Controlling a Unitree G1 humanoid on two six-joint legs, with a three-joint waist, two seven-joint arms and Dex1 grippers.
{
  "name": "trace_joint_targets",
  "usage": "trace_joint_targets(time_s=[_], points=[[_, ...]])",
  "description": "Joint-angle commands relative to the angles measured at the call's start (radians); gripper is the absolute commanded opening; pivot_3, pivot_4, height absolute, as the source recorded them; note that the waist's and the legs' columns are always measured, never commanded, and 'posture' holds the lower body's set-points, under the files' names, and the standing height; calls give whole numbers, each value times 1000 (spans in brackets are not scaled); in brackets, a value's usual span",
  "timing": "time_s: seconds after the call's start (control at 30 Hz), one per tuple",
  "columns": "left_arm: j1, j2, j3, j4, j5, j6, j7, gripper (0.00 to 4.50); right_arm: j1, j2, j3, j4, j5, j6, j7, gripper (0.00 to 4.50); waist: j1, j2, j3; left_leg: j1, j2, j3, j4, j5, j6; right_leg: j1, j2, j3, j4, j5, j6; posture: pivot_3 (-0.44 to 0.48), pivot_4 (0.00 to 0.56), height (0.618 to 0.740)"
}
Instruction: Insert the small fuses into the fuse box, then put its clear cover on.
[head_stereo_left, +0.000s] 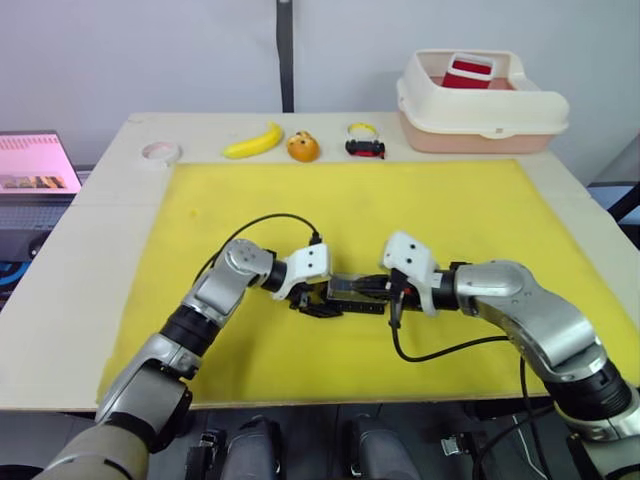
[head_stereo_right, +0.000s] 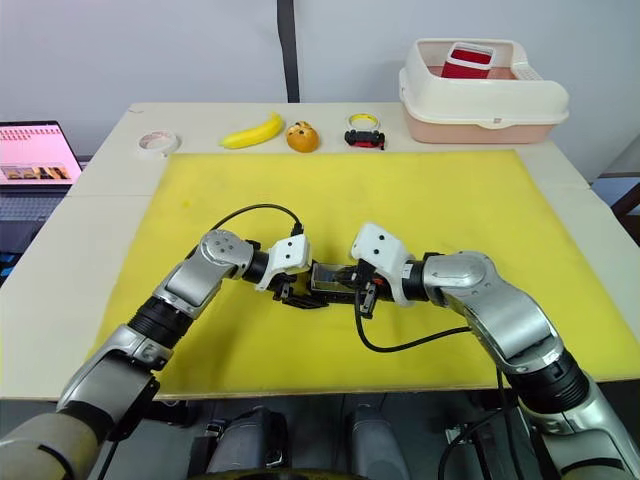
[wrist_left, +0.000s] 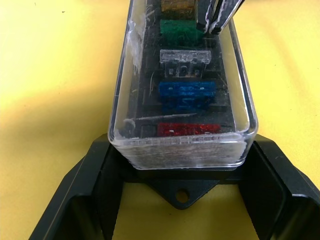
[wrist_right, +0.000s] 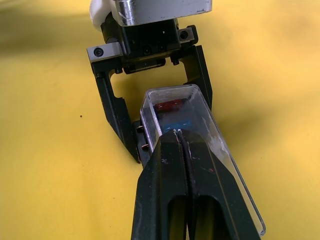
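Mid-mat, the fuse box (wrist_left: 182, 185) sits between the left gripper (wrist_left: 182, 200)'s spread fingers, clear cover (wrist_left: 185, 75) over its fuses (wrist_left: 187, 90). Right gripper (wrist_right: 182, 145), fingers pressed together, bears down; off-centre pressure could tip the cover.

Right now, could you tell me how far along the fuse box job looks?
Nearly finished. Done: the small fuses sit in the fuse box, red, blue, clear, green and amber showing in a row. In hand: the clear cover is over the box, the left gripper open around its end and the right gripper shut, pressing on top. Left: confirming it is fully seated, then letting go.
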Motion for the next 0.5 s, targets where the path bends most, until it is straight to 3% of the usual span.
trace_joint_targets(time_s=[0.03, 0.23, 0.4, 0.5], points=[[1, -1, 4, -19, -6, 3, -5, 3137, 90, -20, 157, 72, -28, 105, 18, 44, 0, -1, -4, 0, 0, 0, 0, 0, 0, 0, 0, 0, 0, 0, 0, 0, 150, 739], [2, -2, 8, -17, 3, 2, 3, 3137, 122, -14, 193, 145, -62, 98, 9, 44, 0, -8, -19, 4, 0, 0, -4, -1, 1, 2, -1, 0, -1, -3, -4, 0, 150, 739], [5, -3, 8, -18, 5, 3, 8, 3137, 127, -12, 203, 178, -77, 94, 2, 44, -2, -10, -22, 22, 0, 1, -14, -1, 1, 18, -2, 1, -8, -5, -9, 0, 150, 739], [4, -5, 9, -17, 4, 6, 10, 3137, 124, -12, 203, 176, -75, 95, 0, 44, -2, -10, -23, 22, 0, 1, -15, -1, 0, 19, -3, 1, -9, -6, -9, 0, 150, 739]])
